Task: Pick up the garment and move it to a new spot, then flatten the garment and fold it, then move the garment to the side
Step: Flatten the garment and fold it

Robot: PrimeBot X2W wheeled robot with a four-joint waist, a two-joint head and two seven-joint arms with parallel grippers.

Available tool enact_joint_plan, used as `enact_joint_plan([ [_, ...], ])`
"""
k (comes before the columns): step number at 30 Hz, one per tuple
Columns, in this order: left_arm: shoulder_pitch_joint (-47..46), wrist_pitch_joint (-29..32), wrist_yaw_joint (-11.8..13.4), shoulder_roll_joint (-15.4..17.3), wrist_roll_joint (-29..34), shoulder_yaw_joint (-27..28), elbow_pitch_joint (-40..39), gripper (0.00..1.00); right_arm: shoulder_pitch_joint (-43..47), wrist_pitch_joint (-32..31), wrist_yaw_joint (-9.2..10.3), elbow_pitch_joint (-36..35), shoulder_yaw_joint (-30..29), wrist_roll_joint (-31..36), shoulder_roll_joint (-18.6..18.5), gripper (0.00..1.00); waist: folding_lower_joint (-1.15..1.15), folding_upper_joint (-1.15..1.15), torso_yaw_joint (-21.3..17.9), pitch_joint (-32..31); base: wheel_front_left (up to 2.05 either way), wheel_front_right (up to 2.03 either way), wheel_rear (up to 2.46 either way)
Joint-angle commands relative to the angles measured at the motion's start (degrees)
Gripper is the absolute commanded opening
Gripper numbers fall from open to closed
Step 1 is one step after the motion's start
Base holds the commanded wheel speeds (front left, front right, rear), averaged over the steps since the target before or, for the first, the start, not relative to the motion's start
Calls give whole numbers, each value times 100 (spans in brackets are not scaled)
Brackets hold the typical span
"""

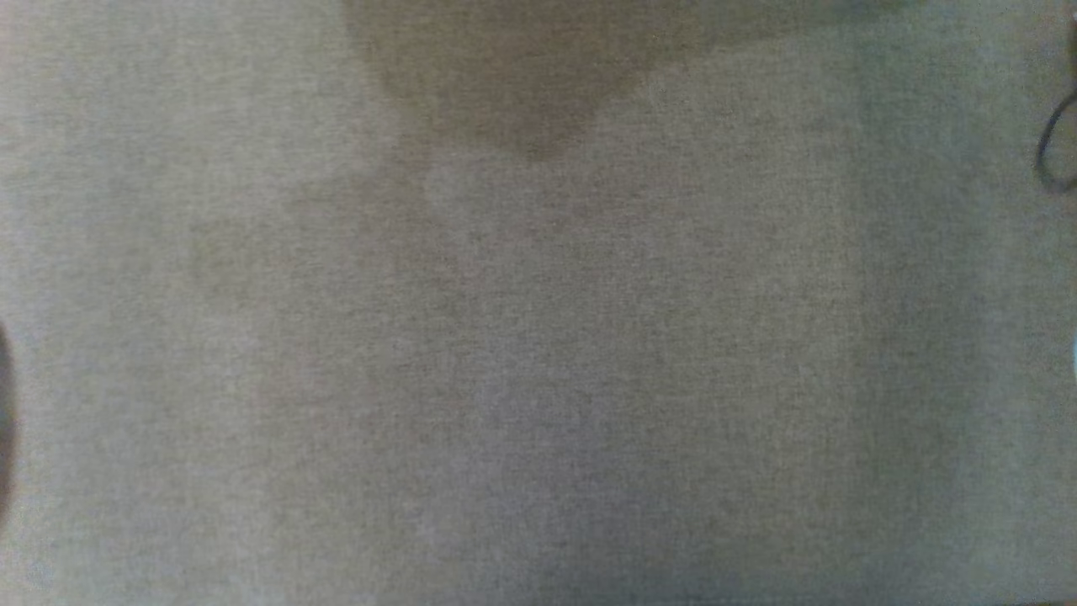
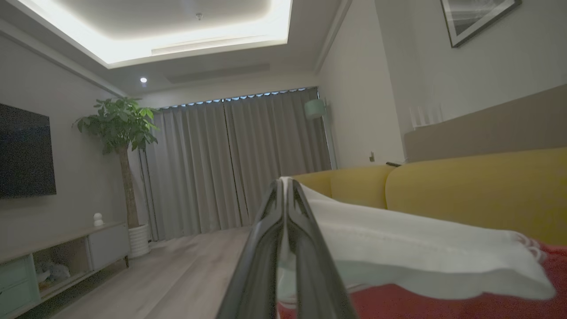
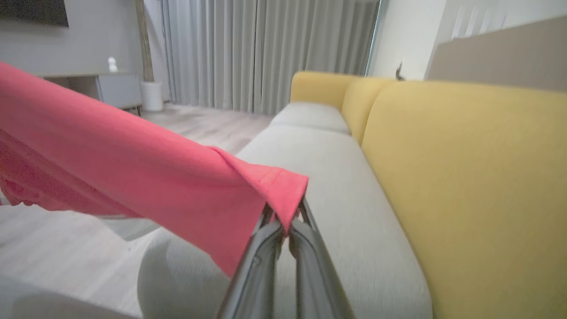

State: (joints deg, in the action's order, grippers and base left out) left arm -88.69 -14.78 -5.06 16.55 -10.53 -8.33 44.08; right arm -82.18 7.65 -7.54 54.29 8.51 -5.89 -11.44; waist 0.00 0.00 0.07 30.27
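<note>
Pinching garment [image 3: 133,168]: left fingers [image 2: 262,261], right fingers [image 3: 256,277]

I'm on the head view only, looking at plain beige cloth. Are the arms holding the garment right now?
Observer: Yes. In the right wrist view the right gripper is shut on a hemmed corner of the red garment.
Operator: And the left one?
Observer: The left gripper is shut on a white fabric edge, with red cloth under it.
Operator: Is it lifted or lying down?
Observer: Seen from the right wrist, it is held up off the sofa's pale seat cushion, beside the yellow backrest.
</note>
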Motion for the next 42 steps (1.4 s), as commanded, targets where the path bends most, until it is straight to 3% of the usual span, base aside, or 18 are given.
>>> enact_joint_plan([
  [1, 405, -19, -3, 257, 31, 14, -160, 0, 274, -20, 5, 64, 141, -51, 39, 0, 0, 0, 91, -129, 0, 0, 0],
  [8, 2374, -21, -181, 332, 35, -316, -99, 0, 1332, -559, 5, 871, 1159, -492, -222, 0, 0, 0, 281, -667, 0, 0, 0],
  [13, 3554, -11, -235, 570, -74, -785, -114, 0, 2069, -1122, 5, 890, 2048, -1088, -517, 0, 0, 0, 388, -1125, 0, 0, 0],
  [20, 4771, 521, -241, 1021, -796, -1581, -806, 0, 2853, -1821, 5, 119, 3115, -2247, -1148, 0, 0, 0, 478, -1651, 0, 0, 0],
  [25, 5476, 908, -242, 1429, -1218, -1832, -1685, 0, 3284, -2197, 5, -492, 3721, -2923, -1642, 0, 0, 0, 502, -1984, 0, 0, 0],
  [31, 6154, 1333, -203, 1786, -1395, -1866, -2520, 0, 3649, -2643, 5, -1106, 4164, -3626, -2039, 0, 0, 0, 445, -2254, 0, 0, 0],
  [36, 6850, 2096, -203, 2116, -1769, -1924, -3416, 0, 3920, -3061, 5, -1715, 4450, -4176, -2444, 0, 0, 0, 364, -2430, 0, 0, 0],
  [42, 7112, 2434, -40, 2355, -1794, -1924, -4268, 0, 4153, -3419, 5, -2353, 4357, -4628, -2799, 0, 0, 0, 333, -2366, 0, 0, 0],
])
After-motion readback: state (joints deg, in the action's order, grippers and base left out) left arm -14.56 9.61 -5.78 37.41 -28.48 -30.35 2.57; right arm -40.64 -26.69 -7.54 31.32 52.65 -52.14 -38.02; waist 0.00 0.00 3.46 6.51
